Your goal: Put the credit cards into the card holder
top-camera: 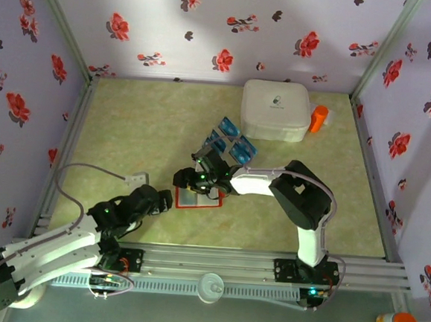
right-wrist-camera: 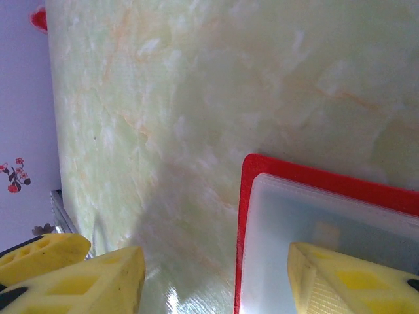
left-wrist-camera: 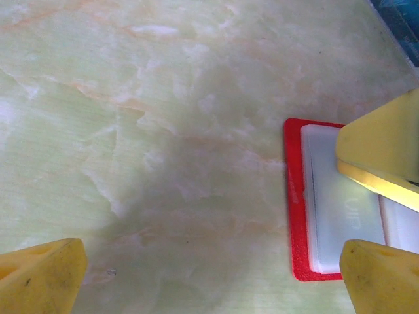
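Observation:
The card holder [top-camera: 198, 202] lies open on the table, red with clear inner pockets [left-wrist-camera: 340, 216]. My right gripper [top-camera: 197, 189] hangs over it, open. In the right wrist view one finger [right-wrist-camera: 340, 281] rests over the clear pocket and the other [right-wrist-camera: 98, 284] is over bare table, with the holder's red edge [right-wrist-camera: 243, 216] between them. My left gripper [top-camera: 164, 199] is open just left of the holder, its fingers [left-wrist-camera: 39, 278] spread wide over the table; the holder's left edge [left-wrist-camera: 294, 196] lies at the right of that view. Several blue credit cards [top-camera: 232, 144] lie behind the holder.
A big white rounded box [top-camera: 275, 110] stands at the back right with an orange object [top-camera: 319, 118] beside it. The floral walls [top-camera: 51, 66] close the table [top-camera: 128, 132] in on three sides. Open tabletop stretches to the left and right of the arms.

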